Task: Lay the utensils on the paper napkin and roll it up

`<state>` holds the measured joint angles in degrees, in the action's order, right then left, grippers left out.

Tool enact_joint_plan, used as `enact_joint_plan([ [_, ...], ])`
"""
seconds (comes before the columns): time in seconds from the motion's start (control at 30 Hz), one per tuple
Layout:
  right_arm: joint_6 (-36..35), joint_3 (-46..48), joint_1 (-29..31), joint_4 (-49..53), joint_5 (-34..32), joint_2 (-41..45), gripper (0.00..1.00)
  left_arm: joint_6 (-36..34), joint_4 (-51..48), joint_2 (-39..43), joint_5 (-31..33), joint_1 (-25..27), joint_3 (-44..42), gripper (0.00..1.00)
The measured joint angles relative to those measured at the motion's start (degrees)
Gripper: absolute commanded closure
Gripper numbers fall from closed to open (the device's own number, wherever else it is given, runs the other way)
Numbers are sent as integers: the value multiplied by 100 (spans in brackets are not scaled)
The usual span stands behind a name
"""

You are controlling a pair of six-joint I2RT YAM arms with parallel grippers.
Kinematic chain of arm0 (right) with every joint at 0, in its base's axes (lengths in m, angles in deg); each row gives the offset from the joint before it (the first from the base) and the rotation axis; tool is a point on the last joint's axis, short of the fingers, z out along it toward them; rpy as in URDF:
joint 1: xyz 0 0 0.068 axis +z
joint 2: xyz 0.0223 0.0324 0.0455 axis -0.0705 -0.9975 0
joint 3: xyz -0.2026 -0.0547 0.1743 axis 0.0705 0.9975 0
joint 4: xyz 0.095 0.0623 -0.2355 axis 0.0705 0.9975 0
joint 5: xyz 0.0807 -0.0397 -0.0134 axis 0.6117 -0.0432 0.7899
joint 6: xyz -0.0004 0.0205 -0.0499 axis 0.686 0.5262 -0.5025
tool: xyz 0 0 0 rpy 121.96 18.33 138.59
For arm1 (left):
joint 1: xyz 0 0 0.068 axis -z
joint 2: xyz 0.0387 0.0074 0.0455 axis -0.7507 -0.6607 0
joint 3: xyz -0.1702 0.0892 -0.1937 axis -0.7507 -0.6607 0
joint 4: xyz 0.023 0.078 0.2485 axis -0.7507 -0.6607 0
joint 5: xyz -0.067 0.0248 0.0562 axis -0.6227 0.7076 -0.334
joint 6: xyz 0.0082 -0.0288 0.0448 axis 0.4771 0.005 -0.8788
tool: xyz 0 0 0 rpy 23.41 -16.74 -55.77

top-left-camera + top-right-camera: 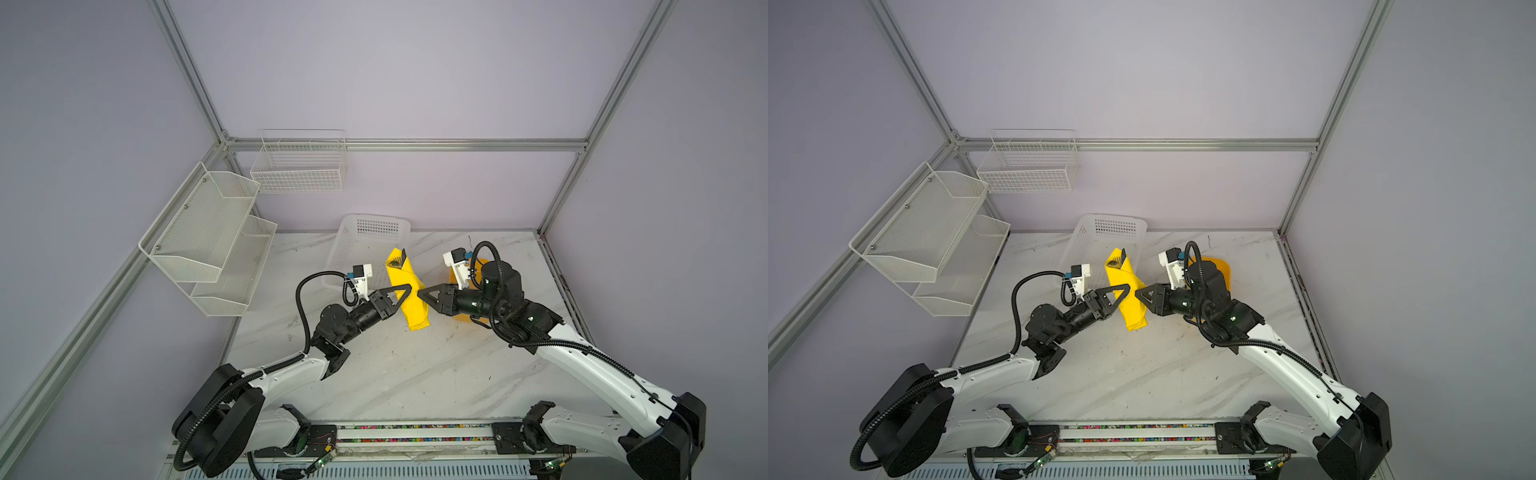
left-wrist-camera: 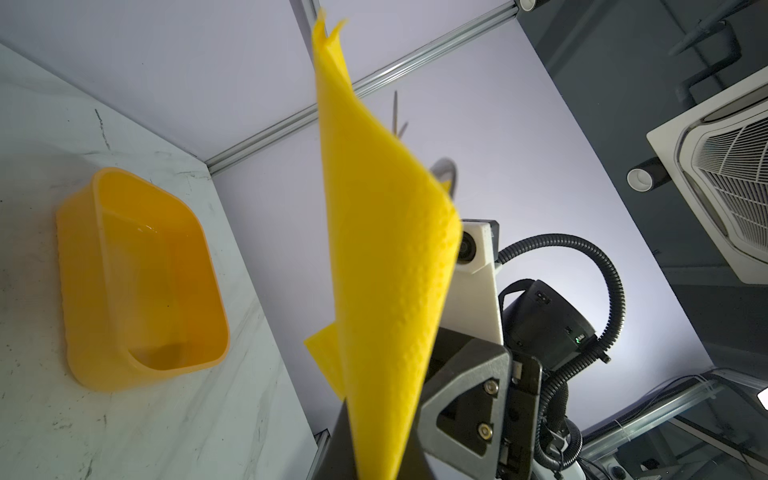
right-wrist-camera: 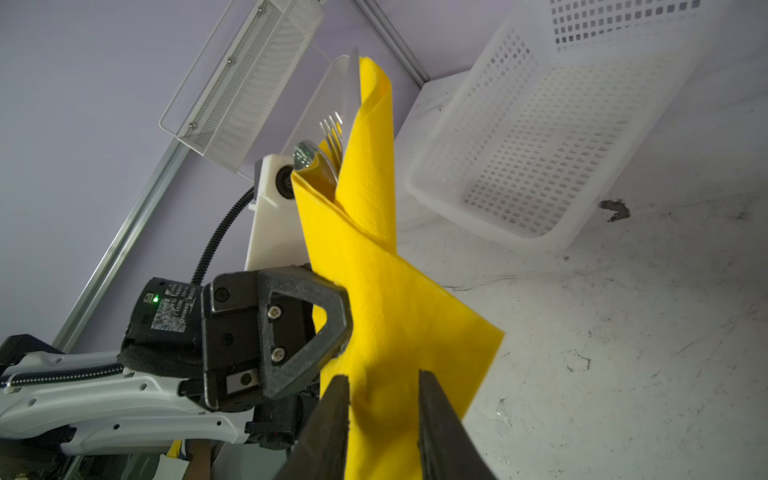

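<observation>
Desk: marble, scuffed.
White basket: at desk's rear; taken as reference.
Orange tub: right of basket, behind right arm.
Paper napkin: already wrapped, raised off desk just in front of basket, held steeply tilted, likely so contents stay pocketed.
Left claw: clenched on mid-roll, apparently to stop unfurling.
Right claw: jaws straddle the roll's lower part where a loose corner flap juts out. Pressing or freed, cannot tell.
Utensils: heads poke from roll's basket-side end.
</observation>
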<state>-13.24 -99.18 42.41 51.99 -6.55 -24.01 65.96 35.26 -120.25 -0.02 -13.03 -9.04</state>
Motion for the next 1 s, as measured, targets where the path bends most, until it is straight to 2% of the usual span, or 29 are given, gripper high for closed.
enact_joint_plan([
  [0.47, 15, 2, 7, -175, 610, -238, 65, 0, 0, 0, 0, 0, 0, 93],
  [1.0, 107, 153, 7, -599, 1263, -450, 67, 0, 2, 59, -17, 0, 0, 93],
])
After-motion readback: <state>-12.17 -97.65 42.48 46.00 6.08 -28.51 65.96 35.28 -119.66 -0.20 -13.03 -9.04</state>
